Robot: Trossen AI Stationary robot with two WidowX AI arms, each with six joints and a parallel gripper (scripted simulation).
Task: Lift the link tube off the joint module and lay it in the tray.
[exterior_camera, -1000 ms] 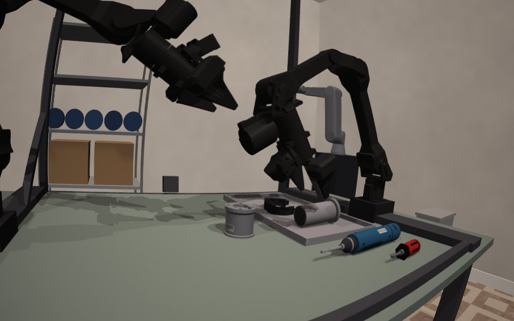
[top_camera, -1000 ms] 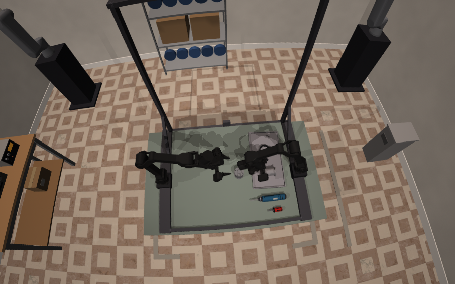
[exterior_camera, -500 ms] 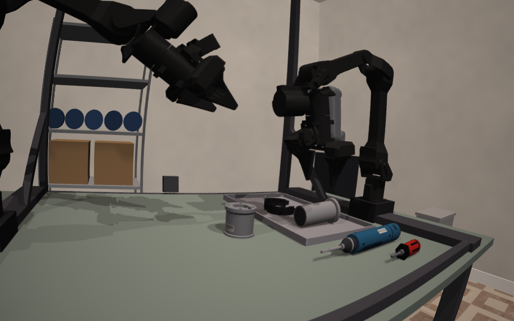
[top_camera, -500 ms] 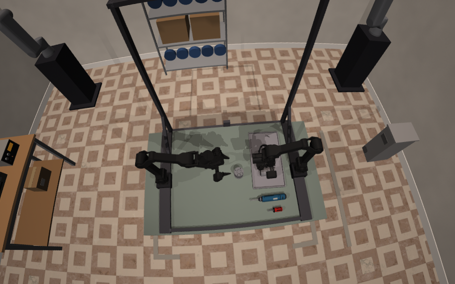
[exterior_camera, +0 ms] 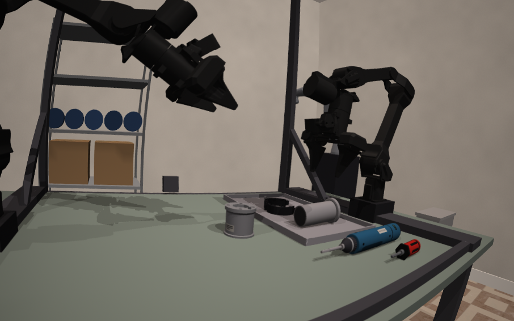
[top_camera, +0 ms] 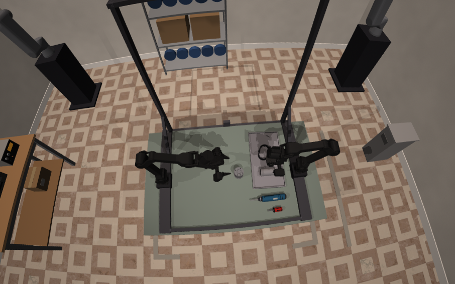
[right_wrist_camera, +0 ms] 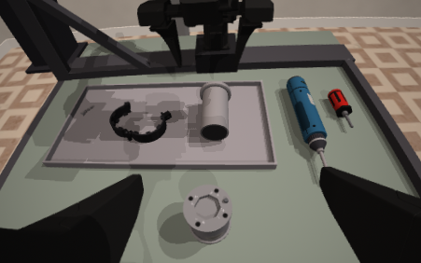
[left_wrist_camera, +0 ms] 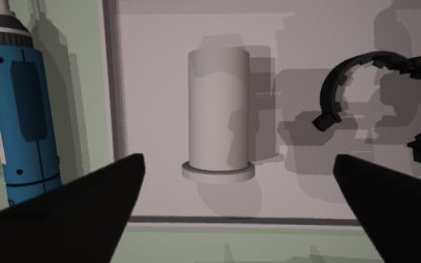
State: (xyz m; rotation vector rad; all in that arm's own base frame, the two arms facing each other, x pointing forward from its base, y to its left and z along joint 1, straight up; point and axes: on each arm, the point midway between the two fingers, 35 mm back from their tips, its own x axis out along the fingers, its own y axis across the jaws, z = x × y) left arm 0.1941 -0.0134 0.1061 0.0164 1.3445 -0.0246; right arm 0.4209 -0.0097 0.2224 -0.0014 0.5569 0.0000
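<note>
On green desk (top_camera: 201,211) (exterior_camera: 151,279) (left_wrist_camera: 163,242) (right_wrist_camera: 266,196), right of centre, link tube (top_camera: 266,171) (exterior_camera: 316,213) (left_wrist_camera: 218,112) (right_wrist_camera: 215,112) lies in tray (top_camera: 251,165) (exterior_camera: 306,241) (left_wrist_camera: 109,93) (right_wrist_camera: 163,165); opened left claw (top_camera: 274,162) (exterior_camera: 328,167) (left_wrist_camera: 239,160) (right_wrist_camera: 207,56) and right claw (top_camera: 228,165) (exterior_camera: 226,108) (right_wrist_camera: 231,179) should avoid standing joint module (top_camera: 238,171) (exterior_camera: 239,221) (right_wrist_camera: 210,228).

One tray (top_camera: 257,183) (exterior_camera: 306,240) (left_wrist_camera: 163,219) (right_wrist_camera: 159,165), two cardboard boxes (top_camera: 204,26) (exterior_camera: 113,163), and seemingly five blue discs (top_camera: 194,51) (exterior_camera: 93,119) on the lower shelf.
</note>
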